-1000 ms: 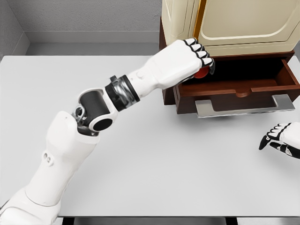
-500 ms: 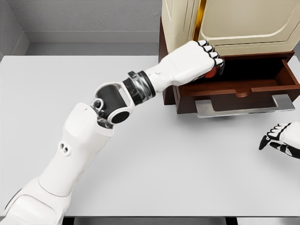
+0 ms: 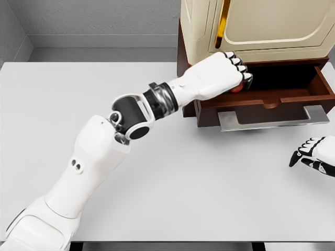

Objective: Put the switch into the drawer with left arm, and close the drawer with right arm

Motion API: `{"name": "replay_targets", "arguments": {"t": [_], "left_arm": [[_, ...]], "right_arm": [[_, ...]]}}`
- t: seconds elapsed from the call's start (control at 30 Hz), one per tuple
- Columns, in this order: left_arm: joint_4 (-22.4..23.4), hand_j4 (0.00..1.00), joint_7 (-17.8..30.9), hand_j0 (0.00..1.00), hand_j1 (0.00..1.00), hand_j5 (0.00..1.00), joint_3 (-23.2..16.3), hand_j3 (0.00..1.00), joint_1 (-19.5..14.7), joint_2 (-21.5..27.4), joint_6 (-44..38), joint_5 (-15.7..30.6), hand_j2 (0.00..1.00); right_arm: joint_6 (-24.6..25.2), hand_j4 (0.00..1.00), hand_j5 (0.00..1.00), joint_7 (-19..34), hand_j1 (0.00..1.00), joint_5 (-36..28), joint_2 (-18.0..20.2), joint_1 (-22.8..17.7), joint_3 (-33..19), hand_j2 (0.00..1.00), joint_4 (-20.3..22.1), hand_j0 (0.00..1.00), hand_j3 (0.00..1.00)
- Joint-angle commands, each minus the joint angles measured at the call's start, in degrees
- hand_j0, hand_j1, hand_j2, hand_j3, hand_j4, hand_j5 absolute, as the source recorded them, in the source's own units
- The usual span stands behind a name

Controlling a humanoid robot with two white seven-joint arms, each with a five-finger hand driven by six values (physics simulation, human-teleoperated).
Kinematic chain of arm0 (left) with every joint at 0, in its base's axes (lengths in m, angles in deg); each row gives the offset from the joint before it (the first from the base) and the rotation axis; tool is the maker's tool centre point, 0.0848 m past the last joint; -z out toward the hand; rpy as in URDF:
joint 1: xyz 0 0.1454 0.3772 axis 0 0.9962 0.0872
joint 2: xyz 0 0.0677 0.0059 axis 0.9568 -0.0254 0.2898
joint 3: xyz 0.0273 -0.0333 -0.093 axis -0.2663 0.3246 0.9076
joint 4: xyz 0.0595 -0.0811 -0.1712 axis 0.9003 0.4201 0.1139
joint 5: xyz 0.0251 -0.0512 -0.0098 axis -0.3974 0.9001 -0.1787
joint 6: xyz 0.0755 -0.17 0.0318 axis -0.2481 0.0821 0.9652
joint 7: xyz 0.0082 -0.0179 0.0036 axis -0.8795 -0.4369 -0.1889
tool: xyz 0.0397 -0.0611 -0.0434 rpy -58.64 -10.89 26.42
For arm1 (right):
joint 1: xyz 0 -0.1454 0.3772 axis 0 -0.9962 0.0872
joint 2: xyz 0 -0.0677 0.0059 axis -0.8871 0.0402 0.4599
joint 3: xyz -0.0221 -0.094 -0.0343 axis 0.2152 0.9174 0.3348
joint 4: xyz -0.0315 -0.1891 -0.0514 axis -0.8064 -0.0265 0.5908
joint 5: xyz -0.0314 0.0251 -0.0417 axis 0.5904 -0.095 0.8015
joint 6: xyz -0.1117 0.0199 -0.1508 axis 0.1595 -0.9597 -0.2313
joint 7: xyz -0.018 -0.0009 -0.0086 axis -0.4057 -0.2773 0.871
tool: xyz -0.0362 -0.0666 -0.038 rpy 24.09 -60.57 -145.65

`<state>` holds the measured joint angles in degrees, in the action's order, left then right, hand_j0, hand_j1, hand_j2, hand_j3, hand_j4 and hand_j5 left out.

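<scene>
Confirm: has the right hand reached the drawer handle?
No, the right hand rests on the table, apart from the open drawer.

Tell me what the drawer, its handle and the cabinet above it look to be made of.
Drawer: apparently dark reddish-brown wood, smooth satin finish, slight sheen on its front edge.
Handle: looks like brushed grey metal, flat, pale and faintly reflective.
Cabinet: cream panels, painted or plastic, can't tell; smooth with moulded borders.

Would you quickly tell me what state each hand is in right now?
Left hand: closed around the red switch, over the open drawer.
Right hand: open, holding nothing, at the table's right edge.
</scene>
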<state>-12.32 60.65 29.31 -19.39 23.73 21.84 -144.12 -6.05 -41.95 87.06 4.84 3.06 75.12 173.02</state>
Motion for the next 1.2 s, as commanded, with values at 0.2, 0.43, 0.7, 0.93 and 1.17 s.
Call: {"name": "replay_targets", "arguments": {"t": [0.2,0.43,0.7,0.93,1.17], "left_arm": [[-0.09,0.89,-0.07,0.89,0.89,0.89,-0.18,0.89,-0.35,0.0,0.0,0.2,0.89],[-0.27,0.9,-0.07,0.9,0.9,0.9,-0.18,0.9,-0.35,0.0,0.0,0.2,0.9],[-0.53,0.9,-0.07,0.9,0.9,0.9,-0.09,0.9,-0.44,0.0,0.18,-0.15,0.9],[-8.88,1.0,-0.07,1.0,1.0,1.0,0.52,1.0,-0.09,0.0,0.53,4.24,1.0],[-14.51,1.0,0.02,1.0,1.0,1.0,-0.27,1.0,0.0,8.35,0.88,30.78,1.0]], "right_arm": [[0.06,0.46,0.46,0.06,0.46,-0.39,0.09,0.0,-0.01,0.46,0.02,0.46,0.46],[0.06,0.46,0.46,-0.02,0.46,-0.39,0.09,-0.09,-0.01,0.46,0.02,0.46,0.46],[0.06,0.46,0.46,0.06,0.46,-0.48,0.09,0.0,-0.09,0.46,-0.16,0.46,0.46],[0.06,0.46,0.46,0.06,0.46,-0.74,0.27,0.0,-0.09,0.46,-0.24,0.46,0.46],[0.06,0.47,0.47,0.06,0.47,-1.0,0.53,0.44,-0.01,0.47,-0.24,0.47,0.47]]}}
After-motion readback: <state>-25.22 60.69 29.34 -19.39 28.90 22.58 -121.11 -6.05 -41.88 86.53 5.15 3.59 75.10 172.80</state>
